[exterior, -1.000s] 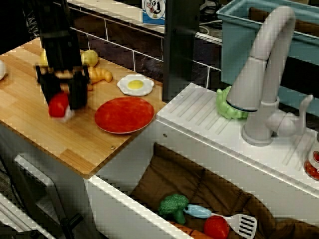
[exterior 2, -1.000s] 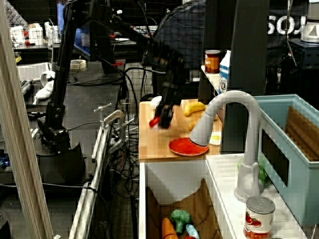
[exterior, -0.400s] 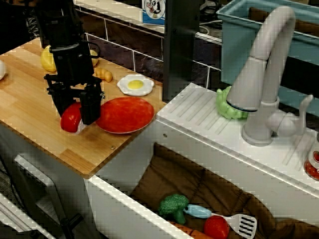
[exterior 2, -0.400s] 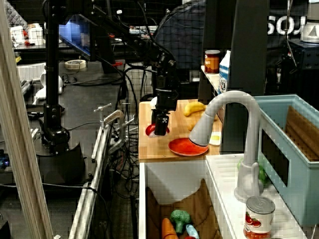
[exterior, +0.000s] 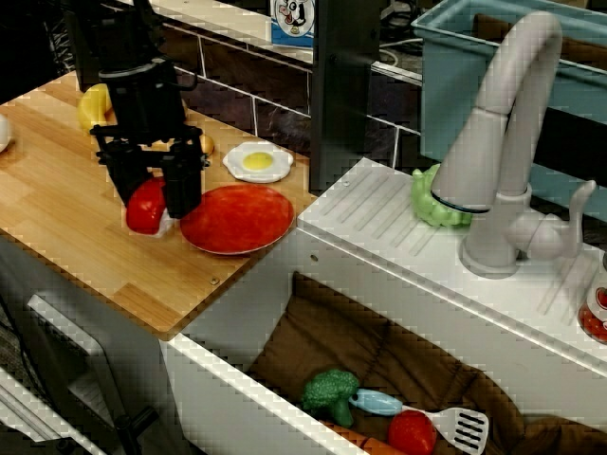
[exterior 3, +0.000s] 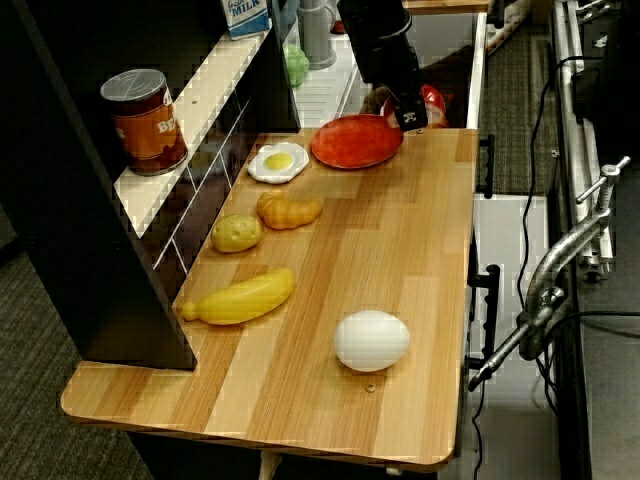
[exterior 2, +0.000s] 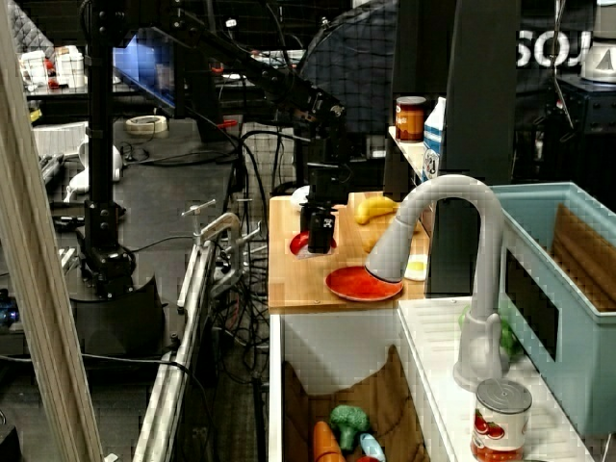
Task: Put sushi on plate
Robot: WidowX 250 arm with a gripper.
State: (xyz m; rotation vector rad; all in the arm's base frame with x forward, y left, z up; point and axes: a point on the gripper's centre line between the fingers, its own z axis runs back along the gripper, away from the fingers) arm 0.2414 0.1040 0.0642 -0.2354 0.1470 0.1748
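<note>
hand (exterior: pixel 155 197) — clamped on sushi (exterior: pixel 146 206) | held just beside plate (exterior: pixel 237 218) — over the wooden counter (exterior: pixel 66 227)

Between jaws: sushi (exterior: pixel 146 205) fills the gap.
Beside jaws, sink side: plate (exterior: pixel 237 218), flat, bare surface, passable above.
Behind jaws, wall side: fried egg (exterior: pixel 258 161), croissant (exterior 3: pixel 290 210), black post (exterior: pixel 346 90).
Front of jaws: bare counter (exterior: pixel 104 261) to its edge.
Beyond plate: sink rim (exterior: pixel 379 237).
</note>
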